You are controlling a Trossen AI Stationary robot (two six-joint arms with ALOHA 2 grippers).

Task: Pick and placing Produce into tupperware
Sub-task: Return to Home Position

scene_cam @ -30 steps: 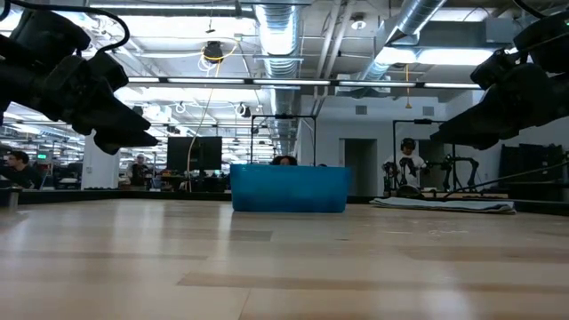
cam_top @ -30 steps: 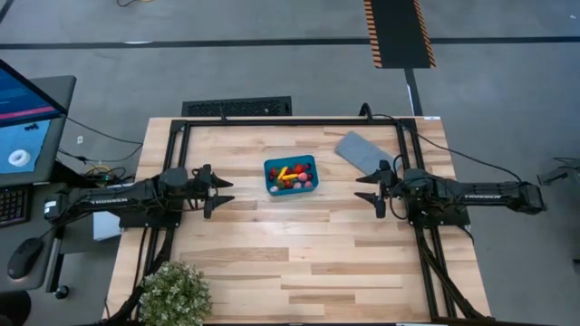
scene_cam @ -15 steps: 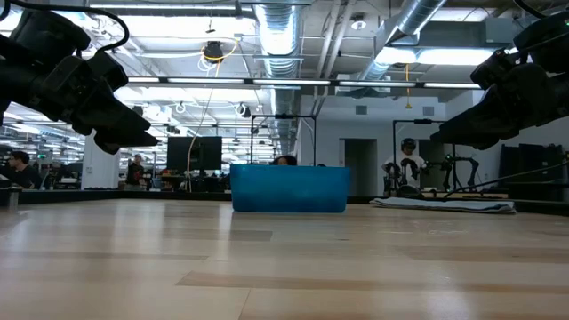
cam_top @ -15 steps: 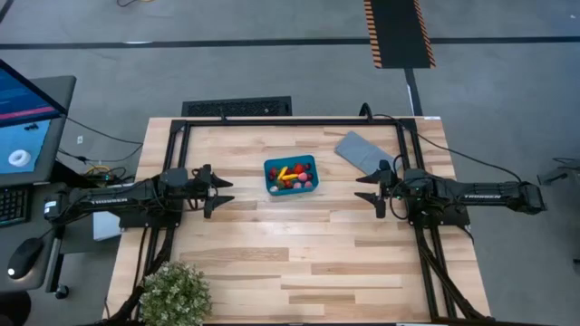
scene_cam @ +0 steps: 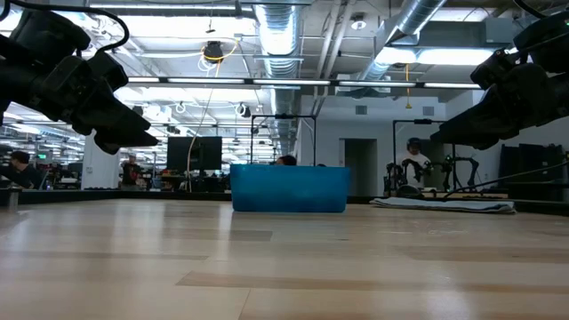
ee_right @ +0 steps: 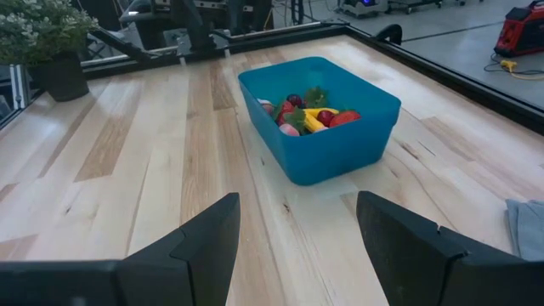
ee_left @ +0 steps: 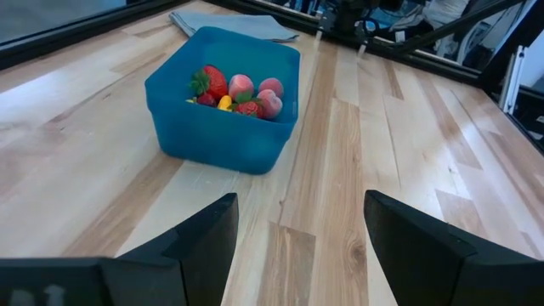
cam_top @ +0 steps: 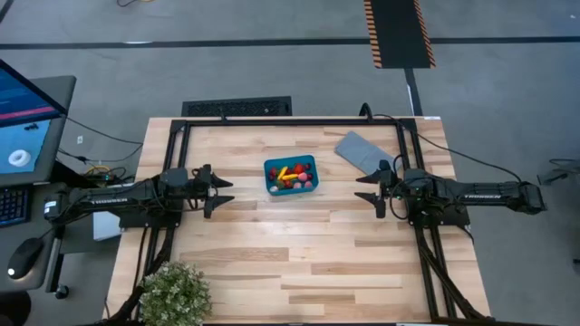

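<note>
Wooden table [cam_top: 299,263] carried the teal tupperware [ee_left: 225,143] near its far middle; produce [ee_left: 242,92] sat heaped inside it, reds, pinks and a yellow piece, none seen loose on the boards. Left gripper [cam_top: 224,191] hovered to the container's left, fingers spread, nothing between them. Right gripper [cam_top: 362,190] hovered opposite, likewise spread and empty. Judgement: filling looked done; homing calls for each arm to retreat level and straight back, away from the container, without dipping toward the boards. Surroundings: grey folded cloth lay flat just beside the right gripper; potted plant [cam_top: 174,293] at the near left corner, well apart. Neither appeared to block a retreat, the cloth being the closer risk
</note>
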